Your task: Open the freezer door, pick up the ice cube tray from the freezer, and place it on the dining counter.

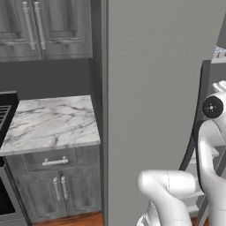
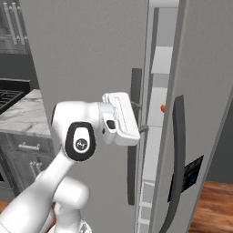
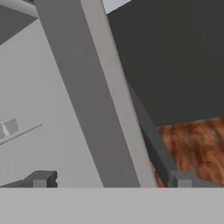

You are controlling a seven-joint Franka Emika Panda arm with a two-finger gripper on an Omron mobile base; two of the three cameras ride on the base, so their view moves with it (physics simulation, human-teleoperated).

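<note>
The freezer door (image 1: 154, 110) is a tall matte grey panel, standing ajar. Its long dark handle (image 2: 135, 150) runs down its free edge. My gripper (image 2: 139, 116) is at that handle at mid height, jaws wide open with nothing held. In the hand view the door's grey edge (image 3: 98, 109) runs diagonally between my two fingertips (image 3: 41, 178). White shelves (image 2: 157, 113) show through the gap. A small pale blue thing (image 1: 217, 52) sits on a high shelf, too small to name. I cannot make out the ice cube tray. The dining counter is out of view.
To the left of the freezer door is a second grey door (image 2: 205, 91), closed; the freezer door has a black button panel (image 2: 186, 177). Left of the freezer stands a narrow marble-topped cabinet (image 1: 48, 123), a stove (image 1: 4, 114) beside it and dark wall cabinets (image 1: 44, 26) above. Wood floor (image 2: 214, 205) lies below right.
</note>
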